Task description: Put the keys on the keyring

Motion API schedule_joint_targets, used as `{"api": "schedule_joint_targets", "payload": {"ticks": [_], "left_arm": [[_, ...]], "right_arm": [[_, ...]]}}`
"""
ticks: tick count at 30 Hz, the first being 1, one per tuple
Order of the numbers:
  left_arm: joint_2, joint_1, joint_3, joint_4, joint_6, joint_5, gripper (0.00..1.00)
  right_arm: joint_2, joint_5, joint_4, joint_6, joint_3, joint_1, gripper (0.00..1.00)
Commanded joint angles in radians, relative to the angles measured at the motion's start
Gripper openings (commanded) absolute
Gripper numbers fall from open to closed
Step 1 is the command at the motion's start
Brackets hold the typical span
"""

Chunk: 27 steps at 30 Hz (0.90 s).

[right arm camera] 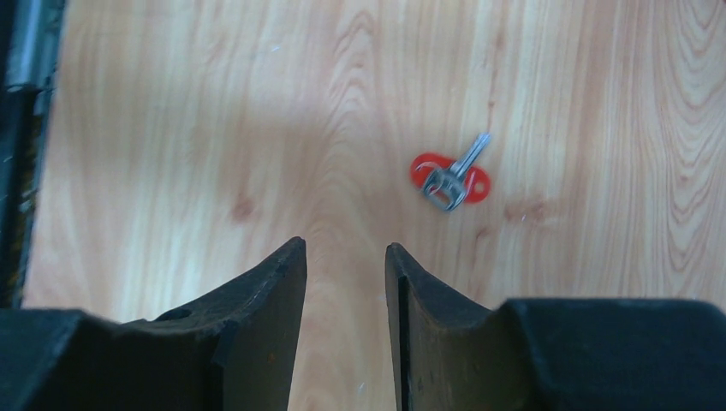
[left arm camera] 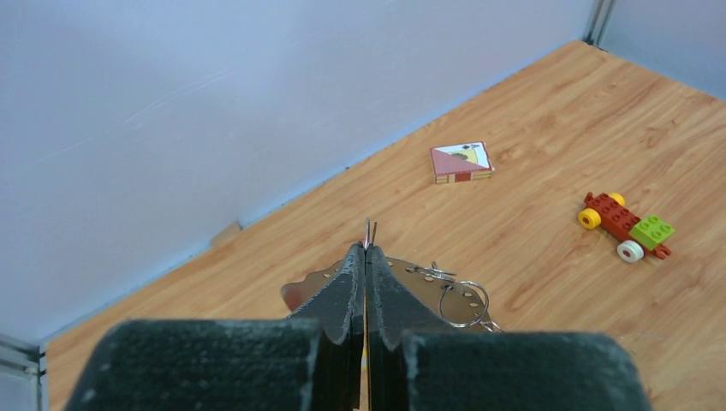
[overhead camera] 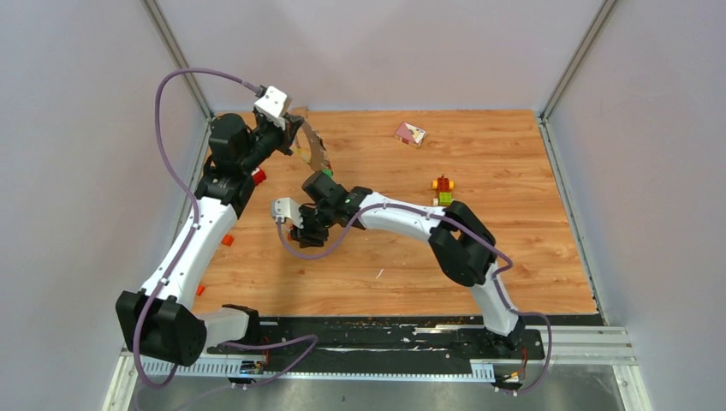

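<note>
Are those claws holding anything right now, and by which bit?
The left end effector pinches the keyring by its thin rim. The right end effector is open and holds nothing; the red key lies untouched.

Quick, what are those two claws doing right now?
Left gripper: closed, pinching the large brown toothed keyring.
Right gripper: open, empty, near a red-tagged metal key.

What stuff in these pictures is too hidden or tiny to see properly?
1. Top view: the red piece and orange piece beside the left arm are too small to tell whether they are keys.
2. Left wrist view: the shut left end effector covers most of the keyring.
3. Top view: the right end effector points down, so its own body hides its fingertips.
</note>
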<state>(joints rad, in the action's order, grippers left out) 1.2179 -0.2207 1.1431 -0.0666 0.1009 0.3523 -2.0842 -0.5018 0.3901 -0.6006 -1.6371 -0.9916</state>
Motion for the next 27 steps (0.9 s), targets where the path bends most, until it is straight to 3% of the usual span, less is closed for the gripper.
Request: {"api": "schedule_joint_targets", "payload": {"ticks": [1, 10, 27], "left_arm": [[-0.001, 0.006, 0.064, 0.011, 0.011, 0.01, 0.0], [-0.025, 0.006, 0.037, 0.022, 0.009, 0.057, 0.0], [-0.043, 0.006, -0.011, -0.002, -0.013, 0.136, 0.0]], "right_arm": [[-0.138, 0.013, 0.083, 0.006, -0.203, -0.001, 0.4], [-0.38, -0.011, 0.191, -0.007, -0.506, 0.015, 0.38], [-0.469, -0.026, 0.195, -0.053, -0.543, 0.037, 0.31]]}}
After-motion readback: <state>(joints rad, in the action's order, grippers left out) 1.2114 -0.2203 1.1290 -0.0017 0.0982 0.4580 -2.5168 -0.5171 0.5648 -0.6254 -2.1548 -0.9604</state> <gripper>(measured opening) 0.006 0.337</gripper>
